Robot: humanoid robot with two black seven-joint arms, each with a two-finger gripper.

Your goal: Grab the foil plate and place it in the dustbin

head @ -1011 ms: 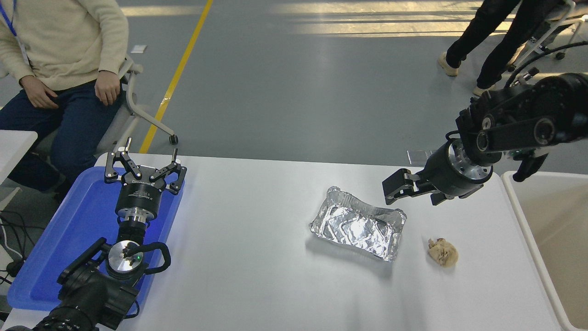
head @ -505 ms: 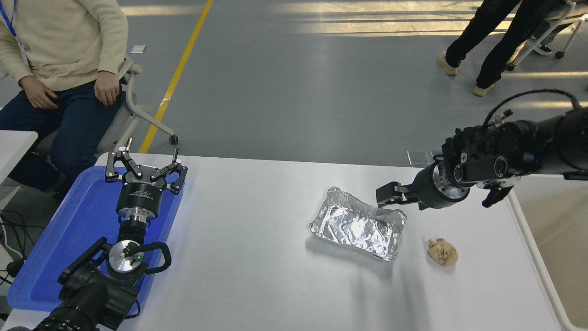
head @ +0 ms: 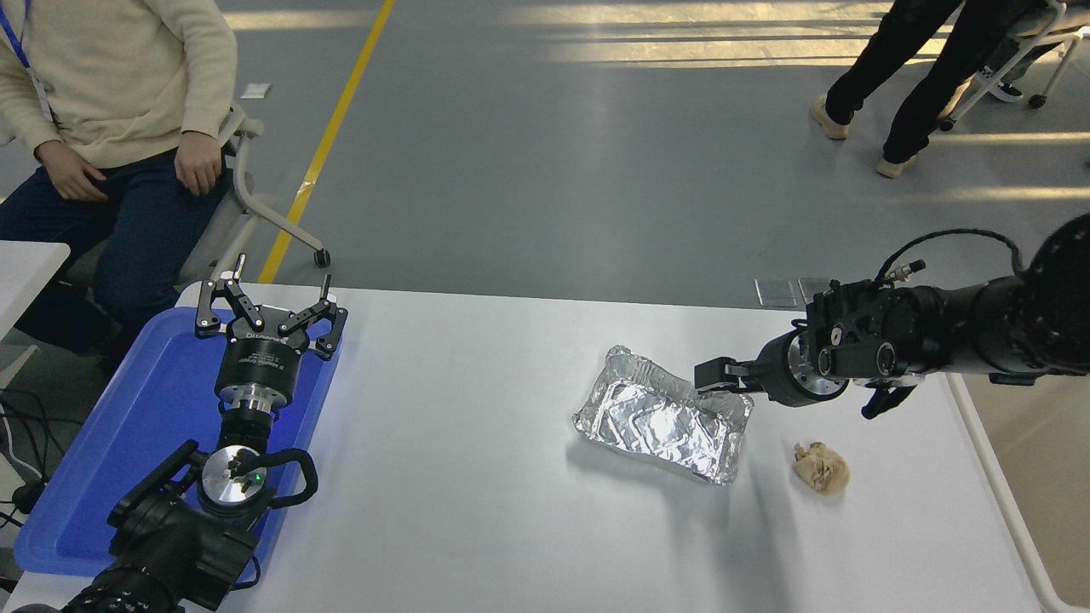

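Note:
The foil plate (head: 664,419), a shiny crinkled silver tray, lies on the white table right of centre. My right gripper (head: 714,375) comes in from the right, low over the table, with its fingers open at the plate's far right rim. Whether they touch the foil I cannot tell. The dustbin (head: 1052,477), cream-beige, stands at the table's right edge, partly cut off by the picture. My left gripper (head: 281,283) is open and parked over the blue tray at the lower left.
A crumpled tan paper ball (head: 822,466) lies right of the plate, below my right arm. The blue tray (head: 102,460) is at the left edge. A seated person (head: 111,85) is at the far left; another person's legs (head: 903,77) are at the far right.
My right arm has come down and moved left, bringing the gripper from above the plate's far right corner down to its rim. The left arm, plate and paper ball have not moved.

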